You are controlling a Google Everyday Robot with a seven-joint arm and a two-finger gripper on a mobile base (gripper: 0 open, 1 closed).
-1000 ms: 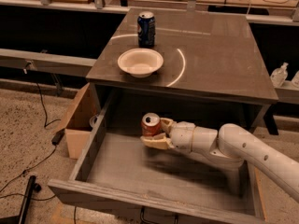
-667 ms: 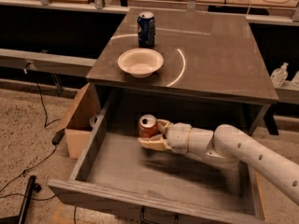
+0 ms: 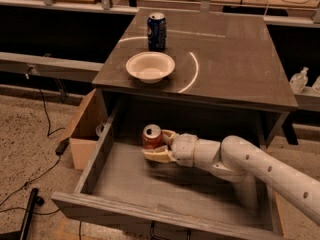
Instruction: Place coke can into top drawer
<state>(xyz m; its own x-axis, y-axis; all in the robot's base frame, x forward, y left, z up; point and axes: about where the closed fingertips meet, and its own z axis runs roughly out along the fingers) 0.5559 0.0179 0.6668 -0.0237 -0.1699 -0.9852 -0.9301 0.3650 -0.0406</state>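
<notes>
The coke can (image 3: 151,136) is a small red-orange can with a silver top. It stands upright inside the open top drawer (image 3: 150,184), toward its back left. My gripper (image 3: 159,145) reaches in from the right on a white arm, and its cream fingers (image 3: 156,155) are opening around the can's sides. The can is low over the drawer's flat grey-brown floor; I cannot tell whether it rests on it.
On the cabinet top (image 3: 230,59) stand a dark blue soda can (image 3: 156,31) and a white bowl (image 3: 150,66). A small light-wood box (image 3: 85,129) sits on the floor left of the drawer. Cables (image 3: 30,184) lie on the floor at left.
My gripper has carried the coke can slightly left and down inside the drawer. The arm followed; nothing else moved.
</notes>
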